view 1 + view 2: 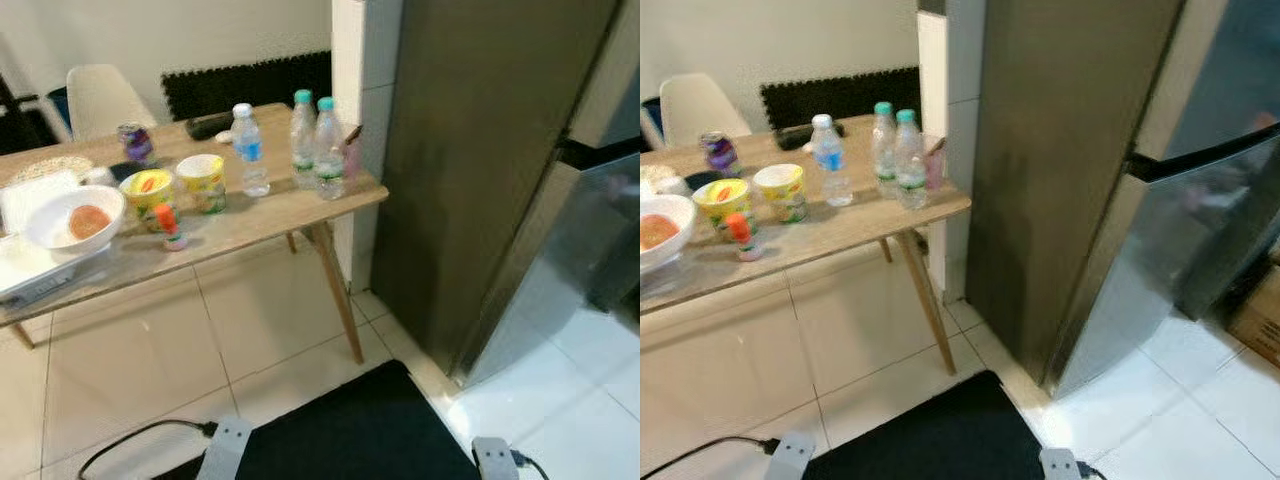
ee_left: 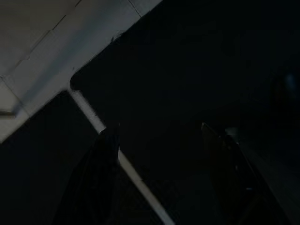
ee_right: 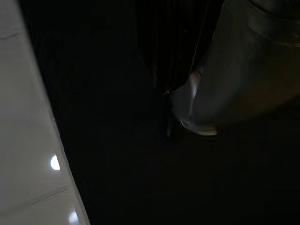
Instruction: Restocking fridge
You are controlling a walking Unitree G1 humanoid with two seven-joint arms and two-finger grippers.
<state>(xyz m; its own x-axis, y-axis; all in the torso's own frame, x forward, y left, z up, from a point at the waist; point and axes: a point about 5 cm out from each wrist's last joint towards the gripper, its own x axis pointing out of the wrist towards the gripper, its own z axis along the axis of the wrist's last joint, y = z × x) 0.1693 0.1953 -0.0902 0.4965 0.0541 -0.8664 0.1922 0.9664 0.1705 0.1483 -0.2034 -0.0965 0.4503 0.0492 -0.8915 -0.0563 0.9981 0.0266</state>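
The steel fridge (image 1: 480,170) stands at the right with its doors closed. To its left, a wooden table (image 1: 270,215) carries three water bottles (image 1: 303,140), two yellow cups (image 1: 203,183), a small orange-capped bottle (image 1: 170,225), a purple can (image 1: 135,143) and a white bowl (image 1: 78,220). Both arms hang idle. In the dark left wrist view, my left gripper (image 2: 159,140) is open above the floor with nothing between its fingers. The right wrist view is very dark, and my right gripper cannot be made out clearly.
A black mat (image 1: 350,430) lies on the tiled floor before me, with a black cable (image 1: 130,445) at its left. A white chair (image 1: 100,95) stands behind the table. A cardboard box (image 1: 1260,320) sits on the floor right of the fridge.
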